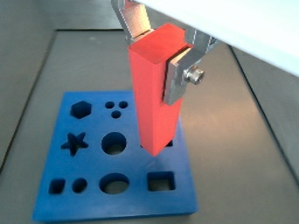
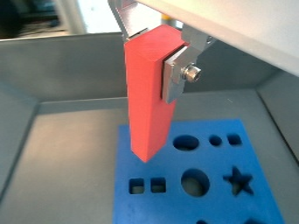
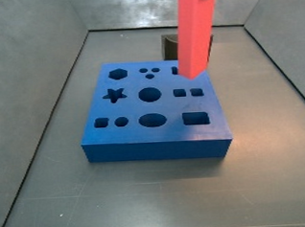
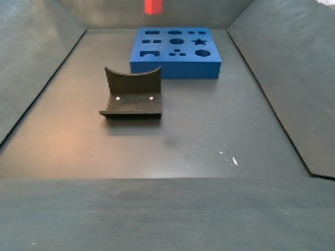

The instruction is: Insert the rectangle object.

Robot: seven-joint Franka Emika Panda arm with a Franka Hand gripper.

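We see the rectangle object [image 1: 156,92] clamped in the claw [image 1: 163,48] by its upper end, hanging upright with its long axis vertical. Both wrist views show the silver finger plates [image 2: 177,73] pressed against its sides, with most of the bar's length hanging free below them.

Directly under the claw sits the blue block [image 1: 111,157]. In a wrist view the bar's lower end [image 1: 156,149] is over the block's top face, close to the square hole [image 1: 162,181] and beside the oval hole [image 1: 114,143]. We cannot tell from that view whether the tip touches the face or has entered any hole. In a side view the bar [image 3: 194,35] hangs over the far right part of the block [image 3: 156,117], and its lower end is well above the surface there.

The block's face carries a star [image 3: 113,95], a hexagon [image 1: 79,108], round holes and small paired holes.

Out from the claw, the dark fixture [image 4: 131,94] stands on the table [image 4: 170,147], well apart from the block [image 4: 178,51]. In that side view only the bar's bottom tip [image 4: 153,7] shows at the frame edge, and the claw itself is out of frame.
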